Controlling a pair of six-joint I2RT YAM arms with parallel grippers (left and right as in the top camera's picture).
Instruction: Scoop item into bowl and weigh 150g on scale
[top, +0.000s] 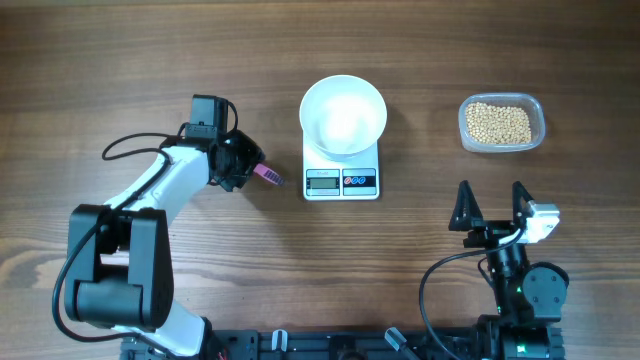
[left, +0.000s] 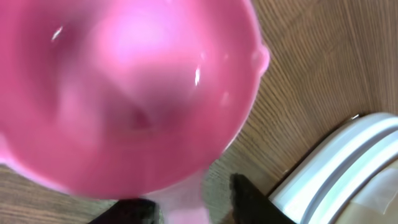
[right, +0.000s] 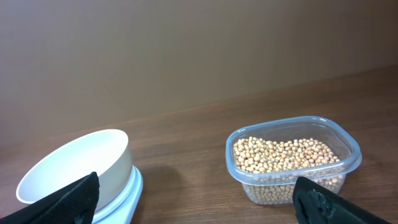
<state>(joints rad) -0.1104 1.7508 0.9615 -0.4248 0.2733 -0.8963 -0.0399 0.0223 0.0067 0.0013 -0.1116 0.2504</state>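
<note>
The white bowl (top: 343, 115) stands on the white scale (top: 341, 172) at the table's middle; the bowl (right: 81, 168) looks empty. The item, tan beans (top: 497, 122), fills a clear tub (top: 502, 124) at the far right. My left gripper (top: 250, 168) is left of the scale, around the handle of a pink scoop (top: 268, 175). In the left wrist view the scoop (left: 124, 87) fills the frame. Its handle runs between the black fingers (left: 252, 199), touching the left one, with a strip of table showing before the right one. My right gripper (top: 492, 205) stands open near the front edge, holding nothing.
The scale's edge (left: 348, 168) lies close to the right of my left gripper. In the right wrist view the tub (right: 292, 158) sits ahead on the right and the scale (right: 127, 196) ahead on the left, with bare wood between them.
</note>
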